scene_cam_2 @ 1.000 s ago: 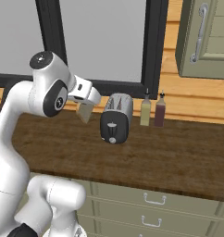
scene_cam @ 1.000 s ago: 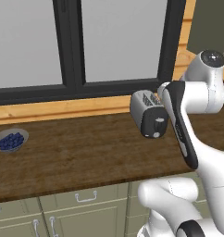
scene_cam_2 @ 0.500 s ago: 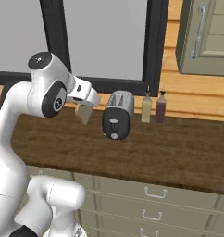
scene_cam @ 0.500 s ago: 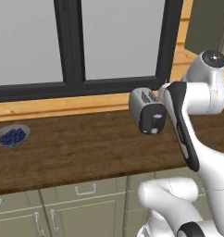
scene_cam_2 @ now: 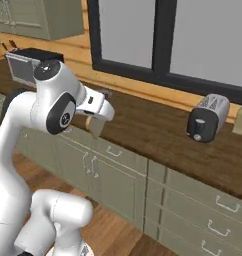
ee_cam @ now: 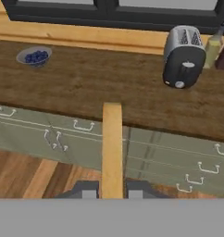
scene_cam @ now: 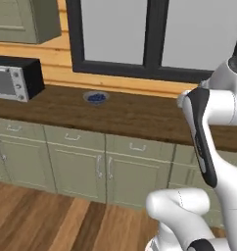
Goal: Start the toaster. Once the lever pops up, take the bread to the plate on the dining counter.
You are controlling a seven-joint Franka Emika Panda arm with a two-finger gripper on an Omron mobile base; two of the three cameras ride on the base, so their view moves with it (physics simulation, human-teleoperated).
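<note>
Gripper (ee_cam: 112, 193) closed on the bread (ee_cam: 112, 150); slice clamped edge-on between the two dark fingertips (ee_cam: 87, 190), jaws parted only by the slice's thickness; bread extending straight out from the fingertips in the hand view, seen as a narrow tan strip. In the right base view, gripper (scene_cam_2: 96, 121) carried off the front edge of the counter (scene_cam_2: 158, 131), above the sage-green drawers (scene_cam_2: 203, 200); bread (scene_cam_2: 95, 125) hanging down from it as a pale tan slab. Toaster (scene_cam_2: 207, 118) standing on the counter well apart from the gripper, to its right in that view, dark round patch facing outward; in the hand view, toaster (ee_cam: 183, 56) upright beyond the bread and to the right, slots visible on top, not touching the slice. Two bottles (ee_cam: 214, 47) just beside the toaster, toward the wall. Small bowl of blueberries (ee_cam: 34, 56) on the counter to the far left in the hand view, well apart from the bread; same bowl (scene_cam: 96, 97) near the window in the left base view. Microwave (scene_cam: 13, 77) at the far left end of the counter.
</note>
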